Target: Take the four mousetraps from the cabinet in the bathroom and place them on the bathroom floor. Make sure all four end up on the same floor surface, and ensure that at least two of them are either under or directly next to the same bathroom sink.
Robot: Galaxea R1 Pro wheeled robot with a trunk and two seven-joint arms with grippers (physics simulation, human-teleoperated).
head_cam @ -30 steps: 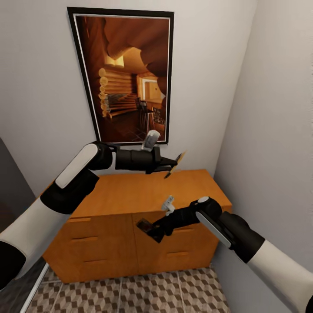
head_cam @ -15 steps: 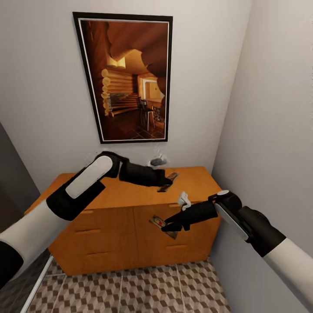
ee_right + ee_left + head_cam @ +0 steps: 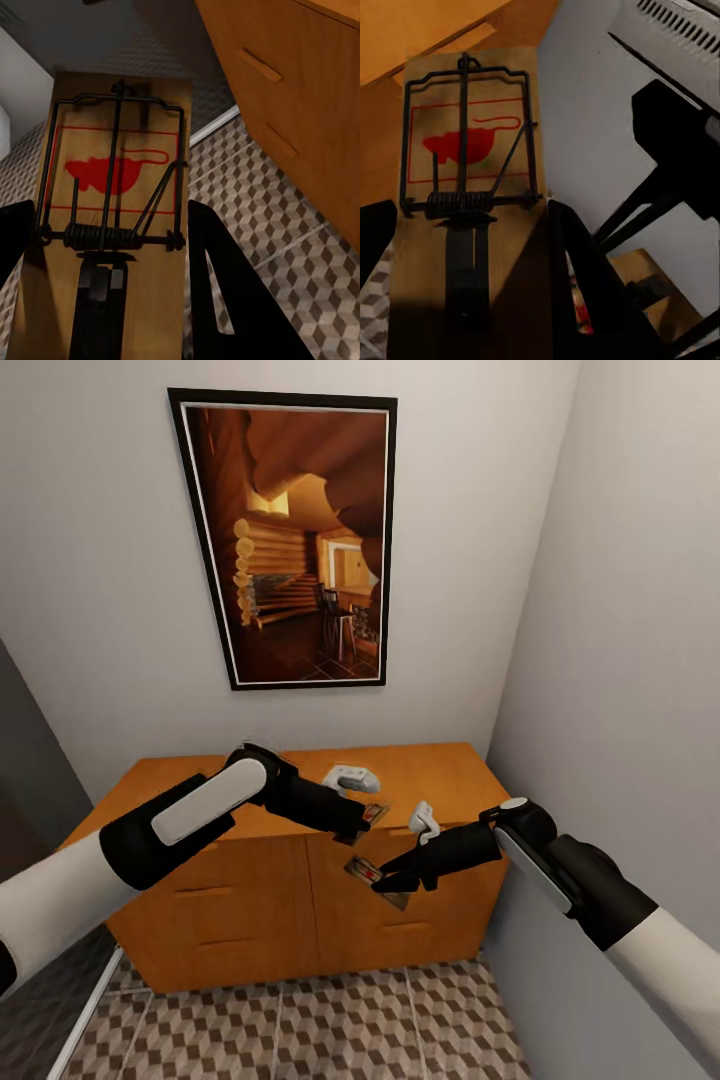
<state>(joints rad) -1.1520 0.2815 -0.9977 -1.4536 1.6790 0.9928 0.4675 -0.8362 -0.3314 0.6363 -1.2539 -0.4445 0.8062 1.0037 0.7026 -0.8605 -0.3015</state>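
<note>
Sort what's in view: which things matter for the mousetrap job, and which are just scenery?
For the job:
- mousetrap in left pincer
- mousetrap in right pincer
- cabinet
- bathroom floor

Scenery:
- framed picture
- walls

A home interior is indicated: a corner of plain pale walls (image 3: 620, 560) hung with a framed log-cabin picture (image 3: 295, 540), an orange-brown wooden cabinet (image 3: 250, 900) with drawer fronts, and cube-patterned floor tiles (image 3: 300, 1030).
</note>
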